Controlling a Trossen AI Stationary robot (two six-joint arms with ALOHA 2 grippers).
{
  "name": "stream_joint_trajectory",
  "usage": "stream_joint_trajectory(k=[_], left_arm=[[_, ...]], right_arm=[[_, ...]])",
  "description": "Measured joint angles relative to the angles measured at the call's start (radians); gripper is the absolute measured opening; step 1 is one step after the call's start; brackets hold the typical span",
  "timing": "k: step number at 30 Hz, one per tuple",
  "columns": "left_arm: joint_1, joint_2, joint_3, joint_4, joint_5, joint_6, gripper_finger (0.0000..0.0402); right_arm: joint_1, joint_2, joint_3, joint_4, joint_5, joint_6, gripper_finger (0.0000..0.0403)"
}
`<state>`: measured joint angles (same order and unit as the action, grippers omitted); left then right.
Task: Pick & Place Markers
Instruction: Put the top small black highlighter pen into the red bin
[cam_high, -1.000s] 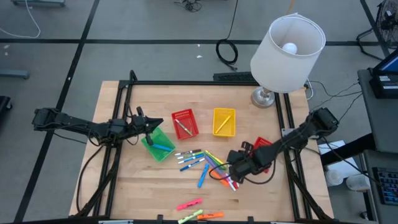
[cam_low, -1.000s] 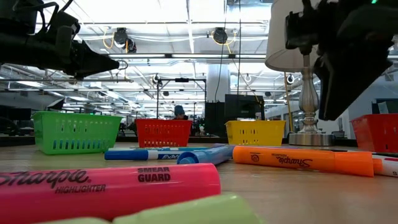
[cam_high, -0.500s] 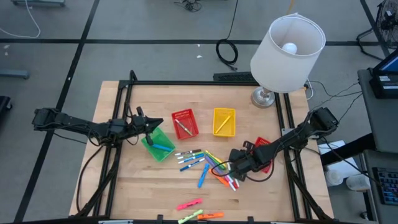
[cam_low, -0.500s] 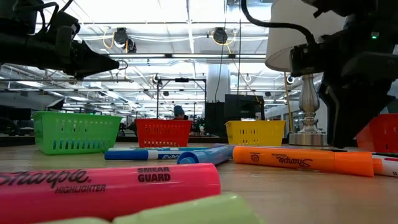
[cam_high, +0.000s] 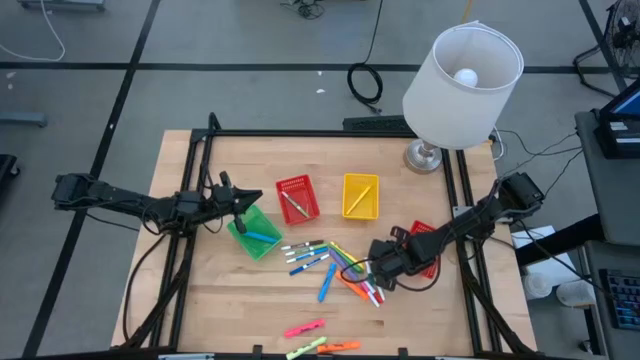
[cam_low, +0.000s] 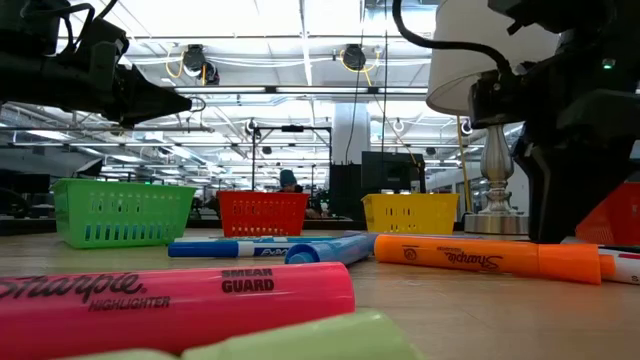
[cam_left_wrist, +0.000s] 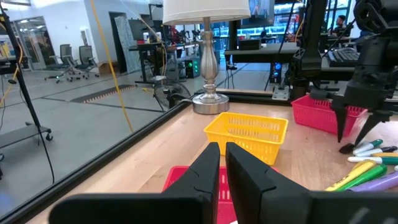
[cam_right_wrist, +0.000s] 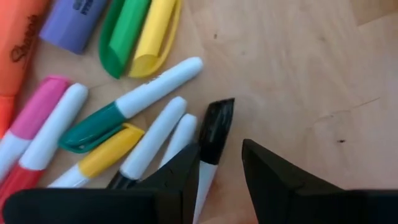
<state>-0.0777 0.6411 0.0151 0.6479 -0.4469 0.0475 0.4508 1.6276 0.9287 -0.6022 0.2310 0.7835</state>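
Observation:
Several markers (cam_high: 335, 265) lie in a loose pile on the wooden table, and a few more (cam_high: 315, 338) lie near its front edge. My right gripper (cam_high: 373, 270) points steeply down over the pile's right end. It is open, with its fingers on either side of a white marker with a black cap (cam_right_wrist: 214, 130) that lies flat on the wood. My left gripper (cam_high: 245, 202) hovers level just above the green basket (cam_high: 253, 232), shut and holding nothing (cam_left_wrist: 222, 165). A blue marker (cam_high: 263, 237) lies in that basket. My right gripper comes from above with one finger (cam_right_wrist: 183, 171) right beside the black-capped marker's white barrel (cam_right_wrist: 204, 180). I cannot tell whether it touches. The marker lies flat on the table, running along the gap between the fingers.
A red basket (cam_high: 297, 198) and a yellow basket (cam_high: 360, 195) stand at the table's middle. Another red basket (cam_high: 425, 243) sits beside my right arm. A lamp (cam_high: 460, 75) stands at the far right corner. A black frame (cam_high: 200, 150) edges the table.
My right gripper has come down onto the right end of the marker pile and shifted slightly toward the table's right. The markers lie where they were.

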Motion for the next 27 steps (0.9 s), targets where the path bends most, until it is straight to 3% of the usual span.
stream_joint_trajectory(k=[12, 22, 27], left_arm=[[0.000, 0.000, 0.000, 0.000, 0.000, 0.000, 0.0037], [0.000, 0.000, 0.000, 0.000, 0.000, 0.000, 0.0037], [0.000, 0.000, 0.000, 0.000, 0.000, 0.000, 0.0037]], right_arm=[[-0.085, 0.000, 0.000, -0.009, -0.001, -0.137, 0.0109], [-0.121, 0.000, 0.000, -0.024, -0.045, -0.149, 0.0109], [-0.124, 0.000, 0.016, -0.002, -0.030, -0.254, 0.0109]])
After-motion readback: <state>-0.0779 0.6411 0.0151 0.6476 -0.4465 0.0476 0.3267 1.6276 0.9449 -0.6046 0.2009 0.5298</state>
